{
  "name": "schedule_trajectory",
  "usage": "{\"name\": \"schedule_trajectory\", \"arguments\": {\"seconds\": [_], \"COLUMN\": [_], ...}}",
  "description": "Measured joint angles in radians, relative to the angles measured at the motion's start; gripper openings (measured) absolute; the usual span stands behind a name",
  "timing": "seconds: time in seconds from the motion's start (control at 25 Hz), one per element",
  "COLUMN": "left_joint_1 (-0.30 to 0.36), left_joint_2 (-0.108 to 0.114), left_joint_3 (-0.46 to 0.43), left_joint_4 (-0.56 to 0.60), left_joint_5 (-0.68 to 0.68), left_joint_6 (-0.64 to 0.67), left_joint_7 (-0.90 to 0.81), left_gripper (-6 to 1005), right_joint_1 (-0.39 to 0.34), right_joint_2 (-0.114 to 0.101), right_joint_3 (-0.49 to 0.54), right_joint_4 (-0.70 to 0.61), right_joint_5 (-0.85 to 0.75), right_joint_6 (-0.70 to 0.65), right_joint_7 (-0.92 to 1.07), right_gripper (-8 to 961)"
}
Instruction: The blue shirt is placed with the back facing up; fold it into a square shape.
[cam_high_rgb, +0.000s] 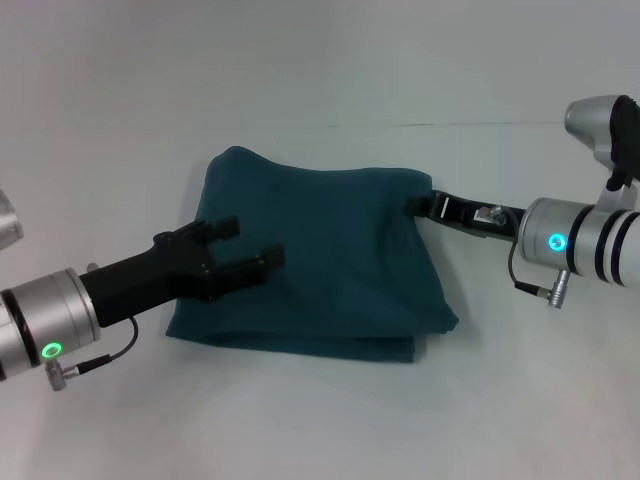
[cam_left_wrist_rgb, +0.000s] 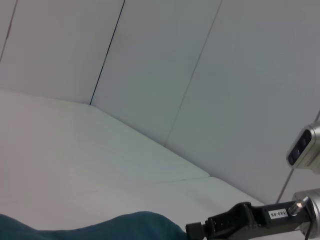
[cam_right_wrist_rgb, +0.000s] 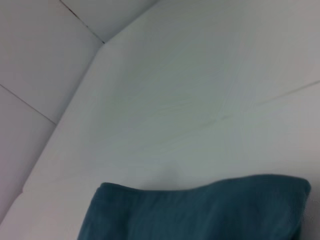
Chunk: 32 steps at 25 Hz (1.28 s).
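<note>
Shirt (cam_high_rgb: 320, 265), dark teal and folded into a rough square, lies at the middle of the white desk (cam_high_rgb: 320, 60), plain side up, its layered edges showing along the 6 o'clock side. Left gripper (cam_high_rgb: 243, 243) reaches in from 8 o'clock and hangs over the shirt's 9 o'clock edge, its black fingers (cam_high_rgb: 262, 261) spread wide with nothing between them. Right gripper (cam_high_rgb: 418, 205) comes from 3 o'clock and meets the shirt's 2 o'clock corner, fingers closed on the cloth there, which rises slightly at that corner.
</note>
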<state>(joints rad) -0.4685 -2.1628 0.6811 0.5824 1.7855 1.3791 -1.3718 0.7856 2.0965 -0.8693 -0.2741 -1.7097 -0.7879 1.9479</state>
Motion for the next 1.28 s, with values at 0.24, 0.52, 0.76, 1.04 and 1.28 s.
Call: {"name": "schedule_trajectory", "arguments": {"seconds": [0.24,0.52,0.76,1.04,1.28], "left_joint_1": [-0.002,-0.002,-0.005,-0.005,-0.005], "left_joint_2": [0.0,0.0,0.0,0.0,0.0], "left_joint_3": [0.0,-0.002,0.0,0.0,0.0], "left_joint_4": [-0.005,-0.007,-0.017,-0.017,-0.016], "left_joint_5": [0.0,-0.002,-0.002,0.0,0.0], "left_joint_6": [0.0,-0.008,-0.017,-0.017,-0.017], "left_joint_7": [-0.001,-0.005,-0.006,-0.006,-0.007], "left_gripper": [946,946,946,947,947], "right_joint_1": [-0.01,-0.034,-0.063,-0.075,-0.078], "right_joint_2": [-0.004,-0.006,-0.003,-0.004,-0.004], "right_joint_3": [0.0,0.001,0.001,0.001,0.001], "right_joint_4": [-0.017,-0.027,-0.034,-0.027,-0.029], "right_joint_5": [0.018,0.019,0.034,0.042,0.043], "right_joint_6": [-0.005,-0.009,-0.021,-0.021,-0.012], "right_joint_7": [-0.018,-0.021,-0.037,-0.043,-0.044], "right_gripper": [18,18,17,18,24]}}
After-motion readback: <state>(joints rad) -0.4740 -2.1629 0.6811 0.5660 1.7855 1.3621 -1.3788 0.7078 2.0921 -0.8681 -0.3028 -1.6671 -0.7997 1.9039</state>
